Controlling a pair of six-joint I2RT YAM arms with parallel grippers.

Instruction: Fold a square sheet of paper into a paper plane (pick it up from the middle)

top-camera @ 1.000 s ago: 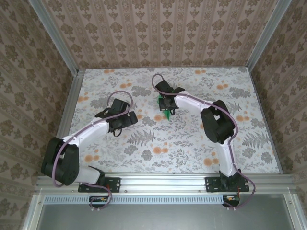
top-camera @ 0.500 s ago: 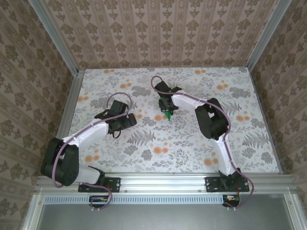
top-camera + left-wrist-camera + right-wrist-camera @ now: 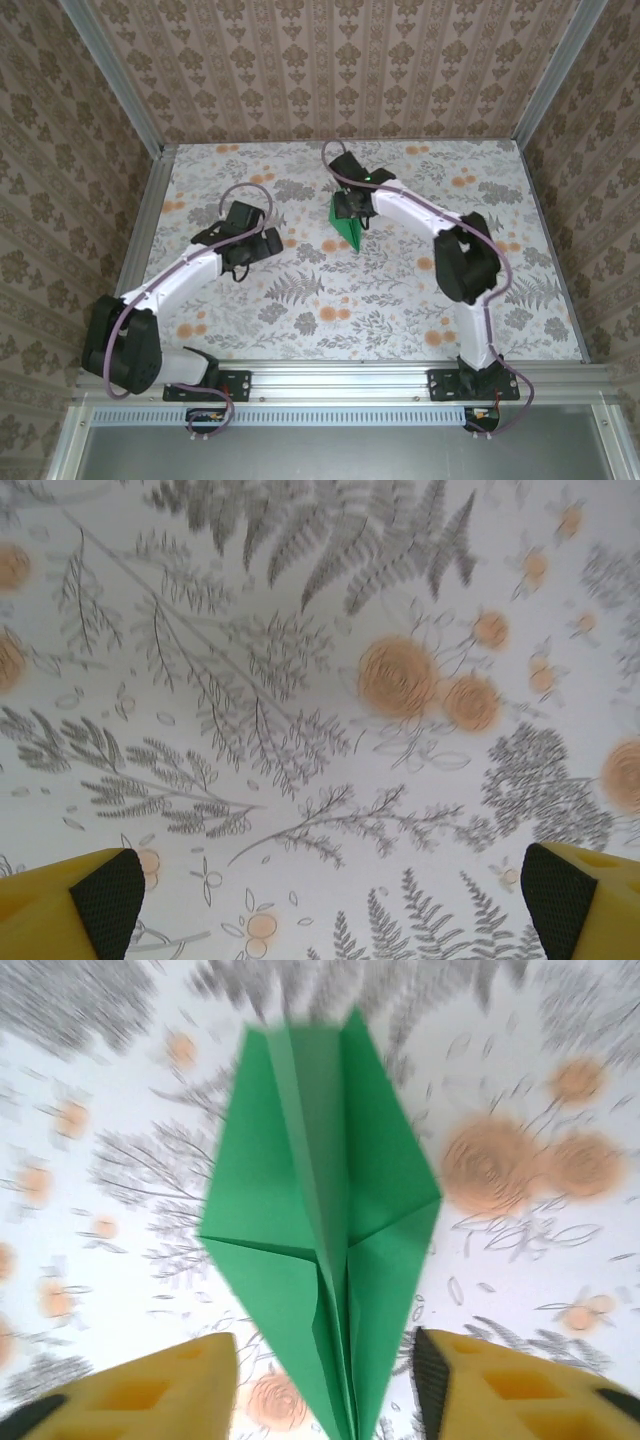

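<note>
2 yellow fingers [image 3: 160, 1395] of the right gripper [image 3: 325, 1352] stand narrow above the nose of the paper plane [image 3: 320, 1220], its tail pointing away from the wrist camera. They are opening and rising, so though the green is crisp while the floral tabletop [image 3: 520, 1260] is smeared, I judge it released. From above, the plane lies on the table beneath that gripper, mid-table toward the far wall. The left gripper [image 3: 330, 880] hovers over bare print with fingers wide and nothing between them. Thin and nearly weightless, the paper will likely flex, spring open or slip. The layered centre crease looks stiffest for a hold, and a single wing would probably buckle.
</note>
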